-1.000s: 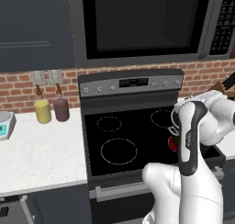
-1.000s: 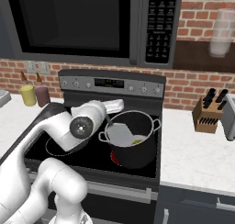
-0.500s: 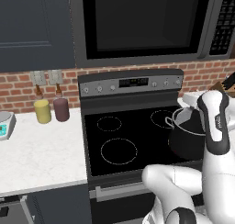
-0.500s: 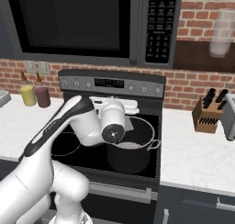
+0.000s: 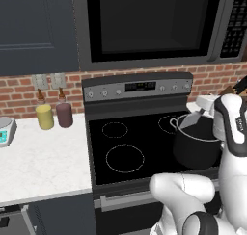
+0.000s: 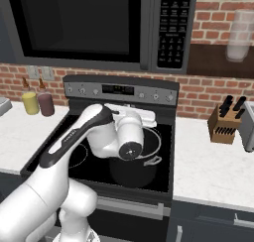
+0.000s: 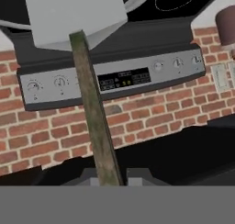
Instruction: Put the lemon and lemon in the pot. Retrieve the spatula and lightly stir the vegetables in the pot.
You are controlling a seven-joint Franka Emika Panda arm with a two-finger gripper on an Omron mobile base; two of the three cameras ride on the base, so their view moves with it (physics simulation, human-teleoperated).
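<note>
No text can be read with any certainty. The stove's control panel (image 7: 114, 78) carries a small dark display (image 7: 123, 79) with faint lit marks, too blurred to make out as digits. The microwave's keypad (image 6: 171, 25) shows rows of pale button labels, too small to read. The robot arm's (image 5: 233, 128) dark joint covers bear tiny white lettering that cannot be made out in either base view.

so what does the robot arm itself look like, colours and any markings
The arm is glossy white with rounded links, a dark strip along one link bearing small pale lettering, and a round dark cap at the wrist joint. The gripper has two small dark grey fingertips.
</note>
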